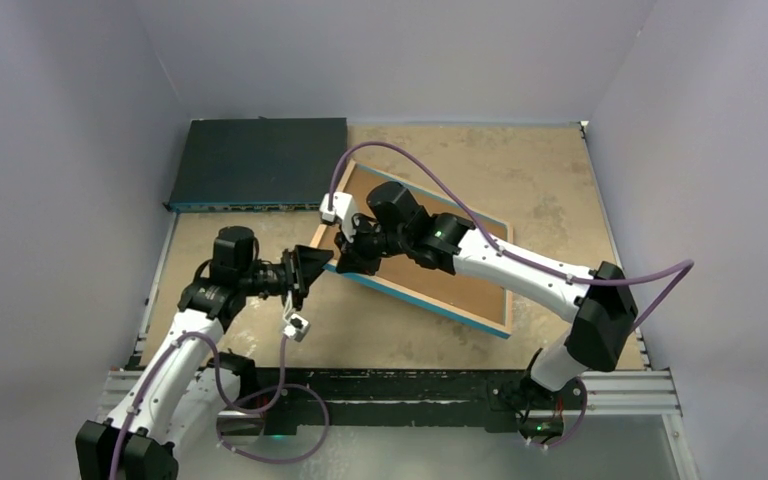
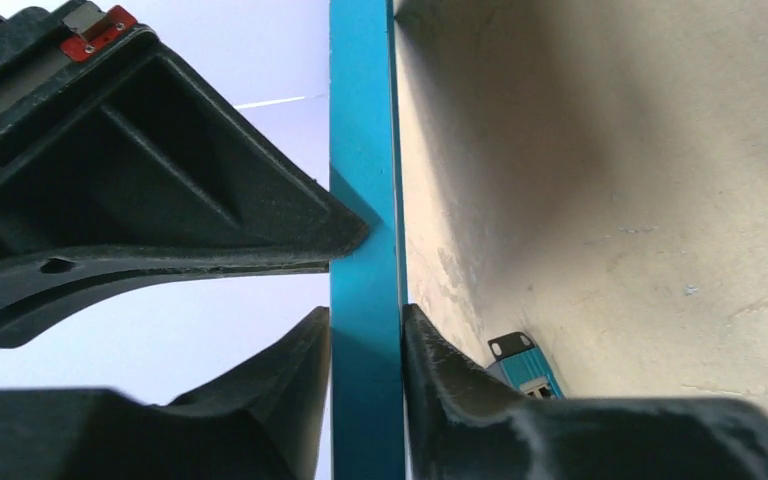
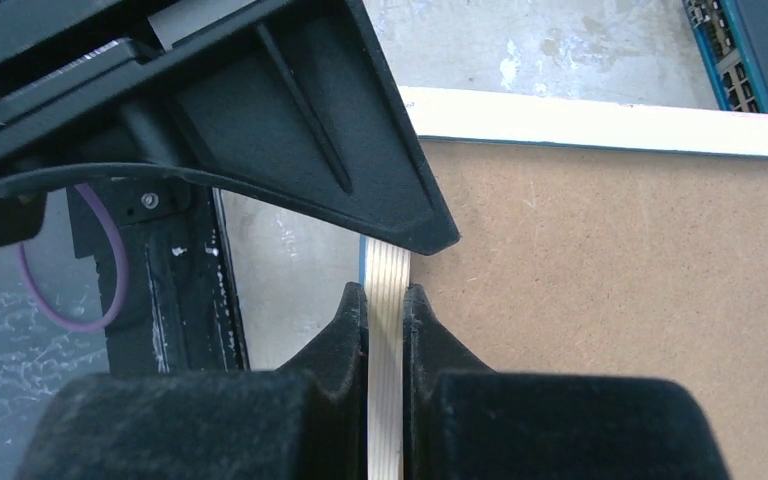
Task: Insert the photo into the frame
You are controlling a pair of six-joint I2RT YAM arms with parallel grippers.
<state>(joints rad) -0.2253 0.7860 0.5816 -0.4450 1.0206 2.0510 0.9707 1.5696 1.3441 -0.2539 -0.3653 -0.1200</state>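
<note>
The frame (image 1: 422, 302) is held back-up and askew above mid-table, with a blue outer edge and a pale wood rim. A brown backing board (image 1: 460, 275) fills its opening. My right gripper (image 1: 348, 252) is shut on the frame's front rim, near its left corner; in the right wrist view both fingers (image 3: 387, 295) press the wood strip (image 3: 388, 262). My left gripper (image 1: 316, 270) reaches the same corner from the left. In the left wrist view its fingers (image 2: 365, 322) sit against both faces of the blue edge (image 2: 363, 150), one finger under the frame. The photo is out of view.
A dark flat box (image 1: 258, 160) lies at the back left, close to the frame's far corner; its blue bracket (image 2: 522, 365) shows past my left finger. The tan tabletop (image 1: 540, 170) is walled by grey panels on three sides. A black rail (image 1: 390, 385) runs along the near edge.
</note>
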